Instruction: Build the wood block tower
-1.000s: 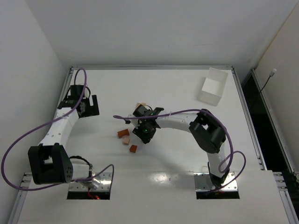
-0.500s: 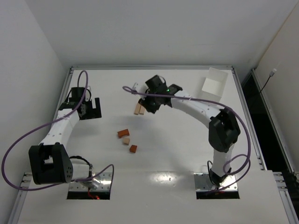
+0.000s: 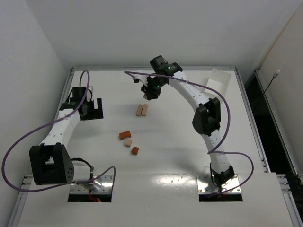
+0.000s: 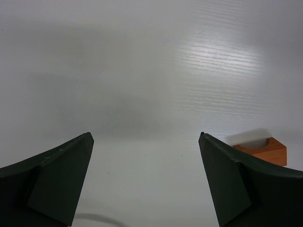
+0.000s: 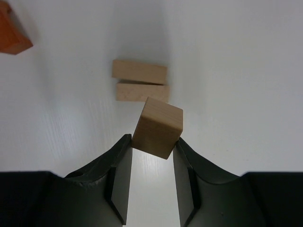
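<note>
The wood block tower is two pale tan bars (image 3: 141,109) lying side by side flat on the table, also seen in the right wrist view (image 5: 140,81). My right gripper (image 5: 152,139) is shut on a pale tan cube (image 5: 158,125), held tilted above the table just short of the bars. From above, the right gripper (image 3: 148,94) hangs just beyond the bars. Three loose wood blocks lie nearer: a reddish bar (image 3: 125,135), a pale cube (image 3: 128,142) and a reddish cube (image 3: 135,151). My left gripper (image 3: 96,109) is open at the left, with bare table between its fingers (image 4: 61,179).
A white rectangular box (image 3: 218,85) stands at the back right. A reddish block (image 4: 265,150) shows by the left gripper's right finger. The table's raised rim (image 3: 151,68) runs along the far edge, close behind the right arm. A purple cable loops off each arm.
The right arm has swung away from the loose blocks, over the two bars to their far side, with the pale cube in its jaws. The left arm has barely moved.
</note>
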Controlling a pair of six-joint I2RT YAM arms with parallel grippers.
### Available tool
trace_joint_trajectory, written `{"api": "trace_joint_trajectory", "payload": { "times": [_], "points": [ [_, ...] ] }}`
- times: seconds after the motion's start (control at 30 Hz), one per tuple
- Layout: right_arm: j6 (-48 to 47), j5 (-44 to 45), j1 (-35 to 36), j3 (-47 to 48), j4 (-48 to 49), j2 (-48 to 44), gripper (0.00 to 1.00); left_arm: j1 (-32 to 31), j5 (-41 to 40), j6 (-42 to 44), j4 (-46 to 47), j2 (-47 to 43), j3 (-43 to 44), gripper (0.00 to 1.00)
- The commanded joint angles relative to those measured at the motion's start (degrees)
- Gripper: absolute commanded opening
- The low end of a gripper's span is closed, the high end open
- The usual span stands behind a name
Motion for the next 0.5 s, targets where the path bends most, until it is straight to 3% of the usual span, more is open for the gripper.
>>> {"api": "trace_joint_trajectory", "payload": {
  "times": [0.0,0.47],
  "points": [
    [-5.5,-4.6,0.6,1.0,-4.2,0.5,0.0,0.7,0.7,0.3,0.1,0.4,2.1,0.93],
    [-6.1,-4.0,2.3,2.4,-1.0,6.8,0.0,0.7,1.4,0.3,0.1,1.5,2.1,0.93]
  ]
}}
